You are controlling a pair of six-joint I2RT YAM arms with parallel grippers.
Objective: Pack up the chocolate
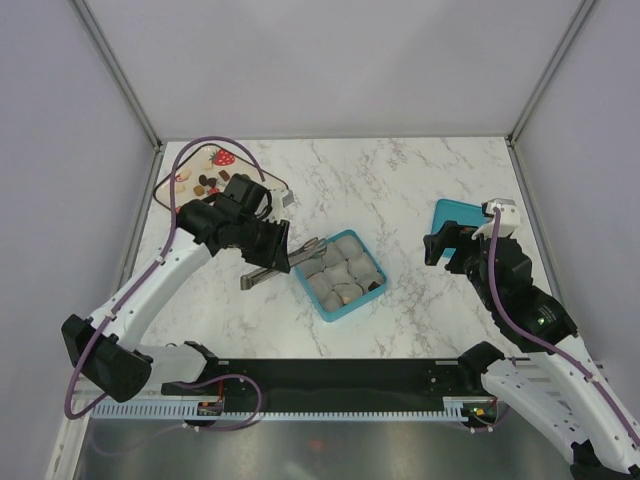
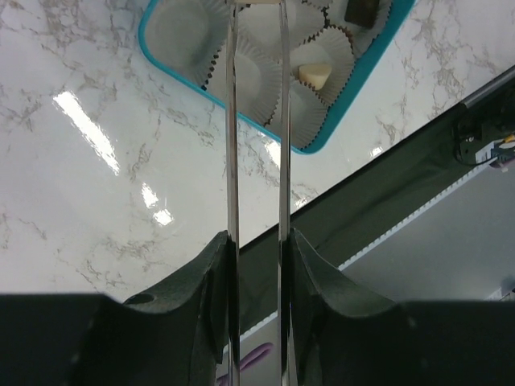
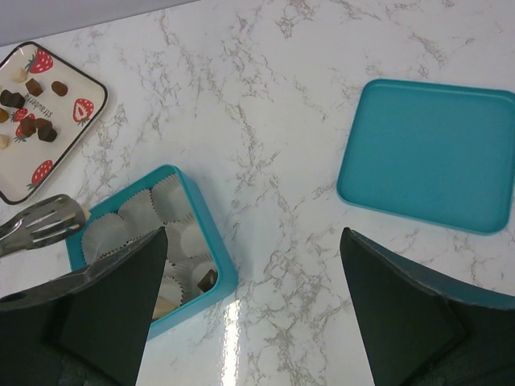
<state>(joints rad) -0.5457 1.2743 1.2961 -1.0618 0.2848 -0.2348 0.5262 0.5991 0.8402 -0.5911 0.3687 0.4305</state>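
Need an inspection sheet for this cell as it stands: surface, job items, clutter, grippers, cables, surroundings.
Surface: glossy white marble table.
Job's things: chocolate pieces on the strawberry plate; teal box of paper cups holds one white piece and one dark piece; lid lies flat, apart from the box.
Clutter: nothing seen.
Grippers: left gripper shut on metal tongs, tips over the box; right gripper open, fingers empty, near the lid.
Cables: purple cable loops at the left wrist; another runs along the right arm.
Surroundings: plain grey walls, metal frame posts.
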